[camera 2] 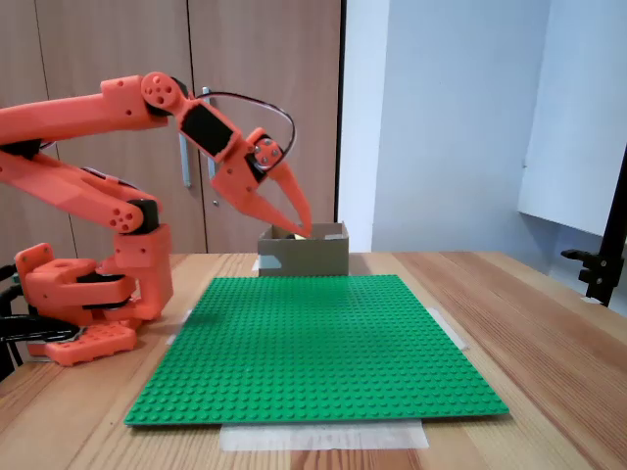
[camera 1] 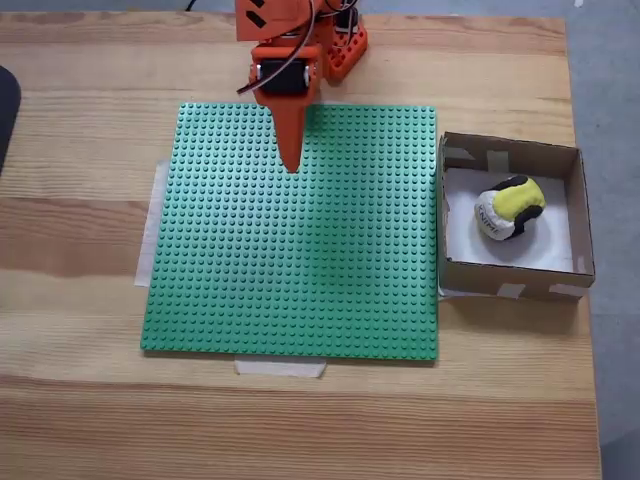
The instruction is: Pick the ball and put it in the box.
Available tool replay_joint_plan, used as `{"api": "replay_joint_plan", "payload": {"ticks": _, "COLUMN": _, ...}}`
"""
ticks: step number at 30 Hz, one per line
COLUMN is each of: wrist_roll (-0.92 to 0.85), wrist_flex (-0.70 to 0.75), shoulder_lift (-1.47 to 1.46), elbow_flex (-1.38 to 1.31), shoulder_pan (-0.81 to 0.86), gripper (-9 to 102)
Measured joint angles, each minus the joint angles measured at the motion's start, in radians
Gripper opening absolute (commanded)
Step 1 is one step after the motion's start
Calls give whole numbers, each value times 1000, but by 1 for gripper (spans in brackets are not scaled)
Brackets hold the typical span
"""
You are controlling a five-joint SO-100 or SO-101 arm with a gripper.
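Note:
The ball (camera 1: 510, 207), patched white, black and yellow, lies inside the box (camera 1: 573, 205), a shallow brown cardboard box with a white bottom, right of the green plate in a fixed view. The box (camera 2: 315, 257) stands beyond the plate's far edge in a fixed view, with a sliver of the ball (camera 2: 285, 233) above its rim. My orange gripper (camera 1: 291, 163) hangs over the plate's upper middle, well left of the box. Its fingers meet at the tips (camera 2: 301, 228), shut with nothing between them.
A green studded baseplate (camera 1: 290, 240) is taped to the wooden table (camera 1: 300, 430). The arm's orange base (camera 2: 83, 294) sits at the plate's far edge in a fixed view. A dark object (camera 1: 6, 110) pokes in at the left edge.

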Motion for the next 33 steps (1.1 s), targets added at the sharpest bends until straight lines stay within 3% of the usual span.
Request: {"api": "replay_joint_plan", "payload": {"ticks": 33, "wrist_roll": -23, "wrist_flex": -11, "shoulder_lift": 281, "elbow_flex": 321, "shoulder_pan": 26, "gripper": -1}}
